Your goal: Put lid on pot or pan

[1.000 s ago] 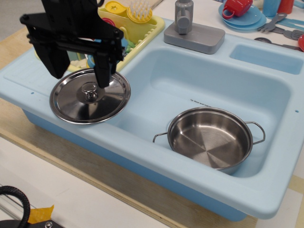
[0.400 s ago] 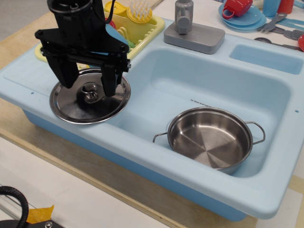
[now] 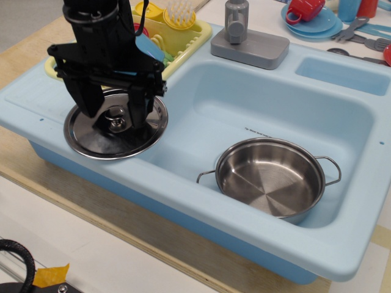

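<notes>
The lid (image 3: 116,125) lay flat on the pale blue sink unit's (image 3: 201,201) left-hand drainboard, near the worktop's front-left corner, its steel face mirroring the dark arm above. Its small knob (image 3: 115,117) stood up at the centre, and right there was the gripper (image 3: 113,107), black, pointing straight down from a boxy wrist, one finger on each side of that knob. The fingers (image 3: 138,105) stood apart, with the knob in the gap between them; whether either pad touched it could not be told from this angle.

Over in the basin, towards the front-right, sat the pan (image 3: 270,177), upright and uncovered, its two wire loop handles sticking out left and right. Lid and pan were well apart, the basin's left wall between them.

Writing? A tiny line of dark print ran along the basin floor just behind the pan, far too small to read. No brand showed on the lid, pan or arm.

Behind the gripper, at the back-left, a yellow dish rack (image 3: 174,33) held a yellow cup and a brush. The grey tap block (image 3: 249,44) sat on the back rim at the middle. At the back-right corner a red cup (image 3: 303,8) rested on a blue plate (image 3: 317,27), with grey cutlery (image 3: 360,33) alongside.
</notes>
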You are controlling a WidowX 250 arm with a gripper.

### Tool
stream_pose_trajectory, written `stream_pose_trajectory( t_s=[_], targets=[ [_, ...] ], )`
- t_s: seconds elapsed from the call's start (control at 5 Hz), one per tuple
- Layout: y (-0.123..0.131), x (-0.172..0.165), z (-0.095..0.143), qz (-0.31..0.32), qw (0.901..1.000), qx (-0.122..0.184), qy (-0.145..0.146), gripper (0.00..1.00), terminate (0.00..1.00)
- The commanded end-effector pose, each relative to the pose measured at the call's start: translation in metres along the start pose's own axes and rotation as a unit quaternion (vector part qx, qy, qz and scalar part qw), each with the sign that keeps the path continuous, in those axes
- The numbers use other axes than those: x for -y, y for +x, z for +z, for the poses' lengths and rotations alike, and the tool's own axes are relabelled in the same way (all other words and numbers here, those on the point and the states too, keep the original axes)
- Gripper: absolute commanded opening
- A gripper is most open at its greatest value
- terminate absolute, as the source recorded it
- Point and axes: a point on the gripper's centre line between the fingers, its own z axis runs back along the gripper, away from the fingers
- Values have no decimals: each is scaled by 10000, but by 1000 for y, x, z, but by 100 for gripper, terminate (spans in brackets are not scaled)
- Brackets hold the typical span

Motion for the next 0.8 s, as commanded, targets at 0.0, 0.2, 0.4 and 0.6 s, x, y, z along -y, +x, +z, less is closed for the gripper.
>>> stream_pose_trajectory(
  t_s=[0.0, 0.2, 0.4, 0.6],
  targets=[
    [4, -4, 3, 81, 9999, 109, 24, 0, 0],
    [6, -4, 2, 70, 9999, 96, 22, 0, 0],
    [4, -2, 5, 93, 9999, 129, -16, 0, 0],
    [6, 10, 24, -14, 9998, 212, -24, 0, 0]
  ],
)
